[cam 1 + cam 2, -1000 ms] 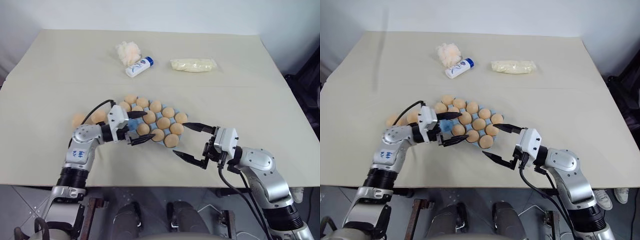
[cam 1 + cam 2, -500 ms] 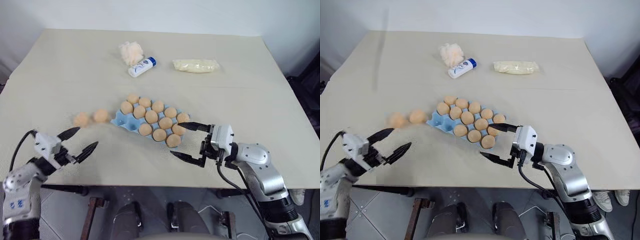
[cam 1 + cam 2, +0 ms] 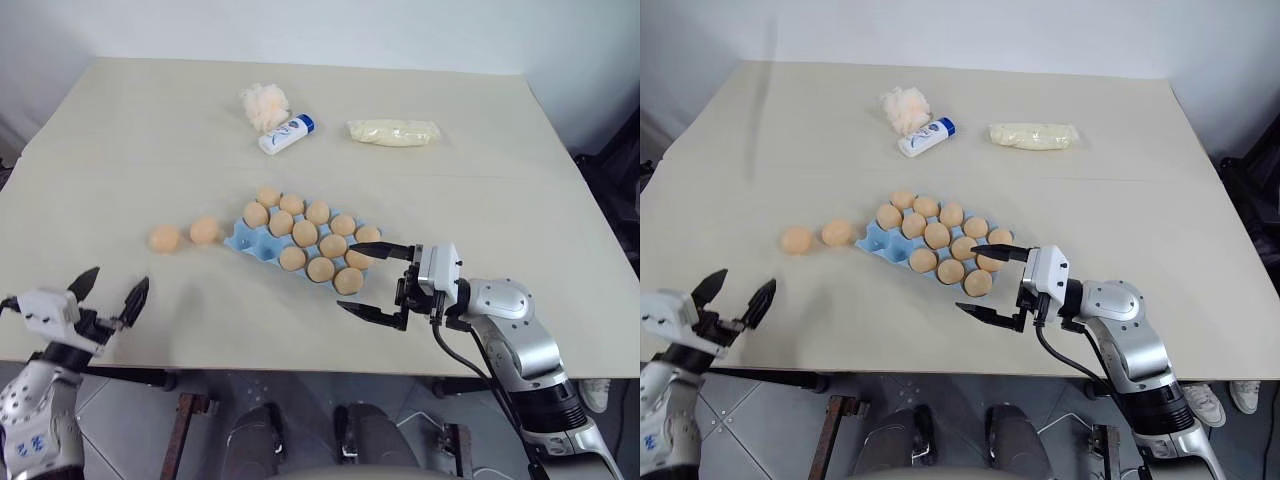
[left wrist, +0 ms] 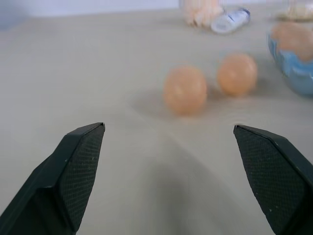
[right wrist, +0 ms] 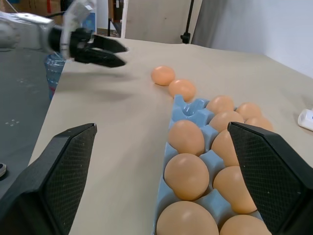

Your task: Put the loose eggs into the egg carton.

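Note:
Two loose eggs [image 3: 165, 238] [image 3: 205, 231] lie side by side on the table, just left of the egg carton [image 3: 236, 241]. The light blue carton holds several tan eggs; a cup at its left end is empty. My left gripper [image 3: 121, 276] is open and empty at the near left table edge, pointing towards the two eggs [image 4: 185, 90] [image 4: 237, 74] from a distance. My right gripper [image 3: 346, 276] is open and empty, fingers pointing left, with its far finger beside the carton's near right end. The carton's row of eggs [image 5: 186, 137] runs away from it.
At the far side lie a cream-white puff [image 3: 264, 105], a white tube with a blue cap [image 3: 286, 133] and a clear bag of pale stuff [image 3: 393, 131]. Bare tabletop stretches between my left gripper and the loose eggs.
My left gripper has pulled away from the carton, swinging left and back to the near left table edge, still open. The right gripper has barely moved.

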You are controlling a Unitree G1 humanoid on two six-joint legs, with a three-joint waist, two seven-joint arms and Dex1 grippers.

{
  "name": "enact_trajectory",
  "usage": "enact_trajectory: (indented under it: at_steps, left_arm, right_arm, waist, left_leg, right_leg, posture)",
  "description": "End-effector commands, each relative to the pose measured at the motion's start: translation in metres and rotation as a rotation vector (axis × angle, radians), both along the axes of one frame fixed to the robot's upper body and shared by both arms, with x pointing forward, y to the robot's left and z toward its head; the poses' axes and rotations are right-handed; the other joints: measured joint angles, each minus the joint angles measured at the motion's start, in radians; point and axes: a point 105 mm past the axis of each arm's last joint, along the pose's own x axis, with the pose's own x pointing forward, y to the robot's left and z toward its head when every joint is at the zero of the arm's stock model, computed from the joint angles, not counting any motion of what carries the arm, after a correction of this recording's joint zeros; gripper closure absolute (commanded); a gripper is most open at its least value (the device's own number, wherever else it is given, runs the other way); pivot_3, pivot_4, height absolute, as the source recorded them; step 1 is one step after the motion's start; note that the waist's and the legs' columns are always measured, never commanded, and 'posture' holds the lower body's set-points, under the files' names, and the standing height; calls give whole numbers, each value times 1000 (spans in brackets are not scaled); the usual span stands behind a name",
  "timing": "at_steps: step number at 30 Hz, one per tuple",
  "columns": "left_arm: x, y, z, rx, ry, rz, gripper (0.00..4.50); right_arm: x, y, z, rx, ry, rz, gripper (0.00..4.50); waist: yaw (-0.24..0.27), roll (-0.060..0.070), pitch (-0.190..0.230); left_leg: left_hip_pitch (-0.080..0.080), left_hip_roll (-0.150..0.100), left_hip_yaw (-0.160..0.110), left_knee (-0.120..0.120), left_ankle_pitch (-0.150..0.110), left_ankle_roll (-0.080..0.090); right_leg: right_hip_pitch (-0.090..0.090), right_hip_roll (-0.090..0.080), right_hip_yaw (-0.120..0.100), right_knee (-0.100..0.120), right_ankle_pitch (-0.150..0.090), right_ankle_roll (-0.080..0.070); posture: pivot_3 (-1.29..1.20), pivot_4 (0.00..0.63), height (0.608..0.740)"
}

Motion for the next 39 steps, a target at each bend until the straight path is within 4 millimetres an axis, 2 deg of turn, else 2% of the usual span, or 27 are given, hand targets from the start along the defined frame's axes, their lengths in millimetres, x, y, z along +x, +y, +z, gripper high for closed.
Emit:
enact_trajectory:
  at_steps: [1, 5, 9, 14, 17, 23, 24, 26, 27, 28, 29, 31, 33, 34, 37, 39]
  left_arm:
    - [26, -4, 15, 17, -27, -11, 7]
    - [58, -17, 18, 8, 0, -72, 7]
    - [77, -31, 13, 23, 43, -120, 7]
    - [88, -20, 17, 19, 36, -37, 7]
    - [87, -22, 9, -5, 77, -64, 633]
    - [84, -27, -1, -11, 130, -105, 2468]
    - [84, -27, -1, -13, 127, -106, 2689]
    - [83, -30, 6, -22, 89, -121, 2717]
    - [82, -35, 20, -17, 19, -153, 2717]
    - [78, -48, 44, -7, -95, -235, 2717]
    - [74, -57, 60, 3, -174, -293, 2717]
    - [71, -84, 76, 40, -217, -421, 2717]
    - [70, -111, 78, 82, -194, -552, 2717]
    - [69, -118, 78, 97, -187, -586, 2717]
    - [71, -154, 66, 145, -128, -747, 2717]
    - [74, -168, 58, 164, -91, -803, 2717]
  right_arm:
    - [0, 0, 9, 25, -38, 0, 0]
    - [1, 1, 8, 33, -36, -10, 0]
    - [2, 2, 9, 41, -40, -18, 0]
    - [2, 2, 9, 50, -45, -37, 0]
    - [1, -1, 8, 51, -43, -53, 0]
    - [1, -1, 8, 54, -43, -63, 0]
    - [1, -1, 8, 54, -44, -63, 0]
    - [1, -1, 8, 55, -44, -65, 0]
    - [1, -2, 8, 55, -44, -67, 0]
    - [1, -2, 8, 53, -45, -70, 0]
    - [1, -3, 8, 52, -45, -72, 0]
    - [0, -4, 8, 51, -44, -78, 0]
    - [0, -5, 8, 51, -44, -84, 0]
    - [0, -5, 7, 51, -44, -85, 0]
    - [1, -6, 8, 50, -52, -103, 0]
    - [1, -7, 9, 52, -58, -117, 0]
  waist:
    - [1, 0, 0]
    - [1, 0, 0]
    - [-4, 0, 0]
    - [-1, 0, 0]
    - [0, 0, 0]
    - [1, 0, 0]
    - [1, 0, 0]
    - [1, 0, 0]
    - [1, 0, 0]
    - [1, 0, 0]
    - [2, -1, 0]
    - [5, -1, 0]
    - [10, -1, 0]
    - [11, -1, 0]
    - [9, -1, 0]
    - [6, -1, 0]
  left_leg:
    - [0, 0, 0, 0, 0, 0]
    - [0, 0, 1, -1, 5, -1]
    - [0, 0, 3, -1, 6, 0]
    - [0, 2, 3, -1, 6, -1]
    - [0, 2, 4, -1, 6, -1]
    - [0, 2, 4, -1, 6, -2]
    - [0, 2, 4, -1, 6, -2]
    - [0, 1, 4, 0, 6, -2]
    - [0, 1, 4, 0, 6, -2]
    - [0, 1, 4, 0, 6, -2]
    - [0, 1, 4, 0, 6, -2]
    - [-1, 1, 4, 0, 6, -2]
    - [-1, 1, 4, -1, 6, -2]
    - [0, 1, 4, 0, 6, -2]
    - [0, 0, 5, 0, 7, -2]
    - [0, 0, 5, 1, 7, -2]
  right_leg:
    - [0, 0, 0, 0, 0, 0]
    - [0, 1, 0, 0, 0, 0]
    - [-2, 2, 2, 0, 0, 1]
    - [-2, 4, 2, 0, 0, 1]
    - [-2, 4, 3, 0, 0, 2]
    - [-2, 4, 3, 1, 0, 2]
    - [-2, 4, 3, 1, 0, 2]
    - [-2, 4, 3, 1, 0, 2]
    - [-2, 3, 3, 1, 0, 2]
    - [-2, 3, 3, 1, 0, 2]
    - [-2, 3, 2, 1, 0, 2]
    - [-2, 3, 2, 1, 0, 2]
    - [-2, 3, 2, 1, 0, 2]
    - [-2, 3, 2, 1, 0, 2]
    - [-1, 4, 3, 1, 0, 2]
    - [-1, 4, 4, 1, 0, 2]
  posture:
    - [0, 150, 740]
    - [0, 150, 740]
    - [0, 150, 740]
    - [0, 150, 740]
    - [0, 150, 740]
    - [0, 150, 740]
    - [0, 150, 740]
    - [0, 150, 740]
    - [0, 150, 740]
    - [0, 150, 740]
    - [0, 150, 740]
    - [0, 150, 740]
    - [0, 150, 740]
    - [0, 150, 740]
    - [0, 150, 740]
    - [0, 150, 740]
